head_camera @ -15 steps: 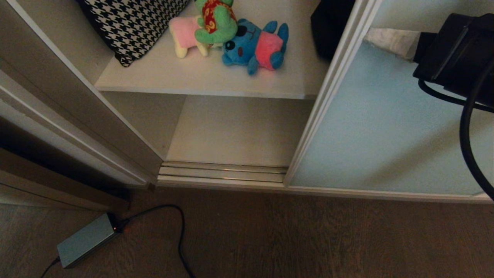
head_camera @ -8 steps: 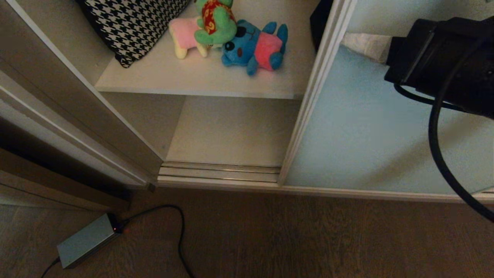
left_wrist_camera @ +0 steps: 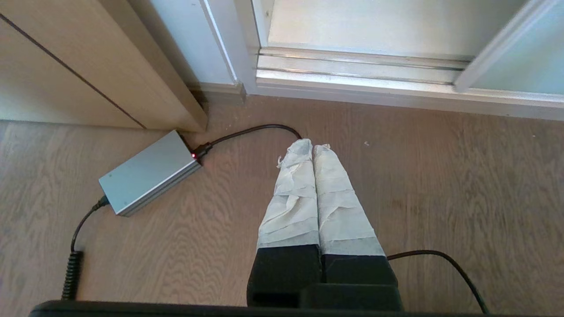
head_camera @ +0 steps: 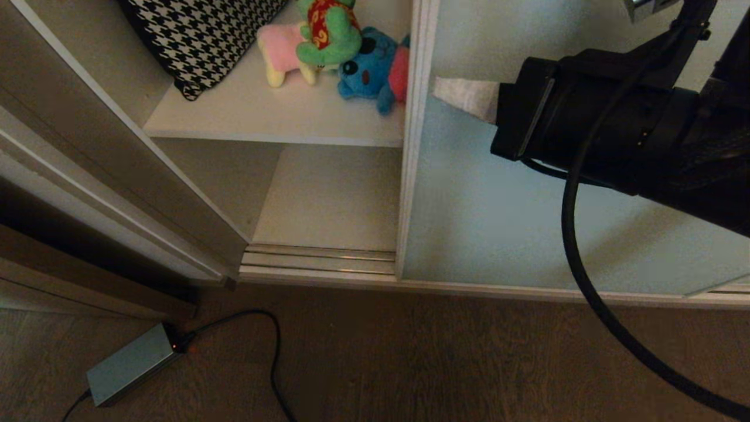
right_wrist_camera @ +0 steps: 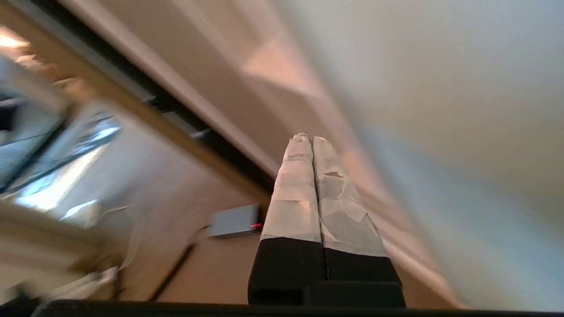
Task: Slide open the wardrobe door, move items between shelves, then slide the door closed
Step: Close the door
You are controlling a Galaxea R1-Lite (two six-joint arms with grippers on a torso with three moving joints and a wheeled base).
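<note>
Sliding wardrobe door (head_camera: 504, 223): frosted blue-green panel, partly across the opening; its off-white leading edge covers part of the blue plush toy.
Right end effector (head_camera: 451, 94): closed, fingers wrapped in white tape and pressed together, holding nothing; tip against the door glass near the leading edge, at upper shelf height.
Left end effector (left_wrist_camera: 312, 147): closed, empty, pointing down over the wood-grain floor (head_camera: 469, 363) in front of the wardrobe track.
Upper shelf (head_camera: 263, 120): carries the toys and a houndstooth cushion (head_camera: 193, 35).
Blue plush toy (head_camera: 366, 70): lying on the upper shelf, touching the green plush toy (head_camera: 328, 32).
Pale yellow and pink plush toy (head_camera: 280, 55): beside the green one, on its left.
Lower shelf (head_camera: 334, 199): bare board below.
Grey power adapter (head_camera: 130, 364): on the floor, red light on, black cable attached.
</note>
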